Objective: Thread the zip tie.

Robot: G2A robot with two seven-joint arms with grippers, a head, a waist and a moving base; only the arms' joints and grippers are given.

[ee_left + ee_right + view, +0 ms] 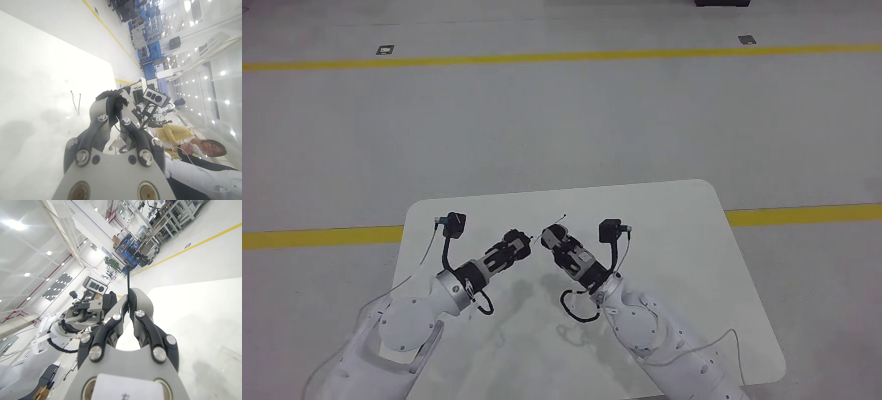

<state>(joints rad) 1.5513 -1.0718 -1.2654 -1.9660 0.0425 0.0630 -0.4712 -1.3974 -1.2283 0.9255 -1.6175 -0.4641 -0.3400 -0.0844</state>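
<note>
Zip tie (128,281) held aloft, off the table. White table (682,220) across lower half of top view. Above its centre, right gripper (130,295) and left gripper (113,99) nearly nose to nose. Right clamped on the strap, head end poking up mid-frame. Left drawn narrow; contents not discernible. Likely step: lining up tail and head. Best taken slowly, strap steady, slot square to the approach. From top view: spacing between grippers, tie a mere hairline. From right wrist view: the grip itself. From left wrist view: two spare ties (79,104), mid-left, flat on table.
</note>
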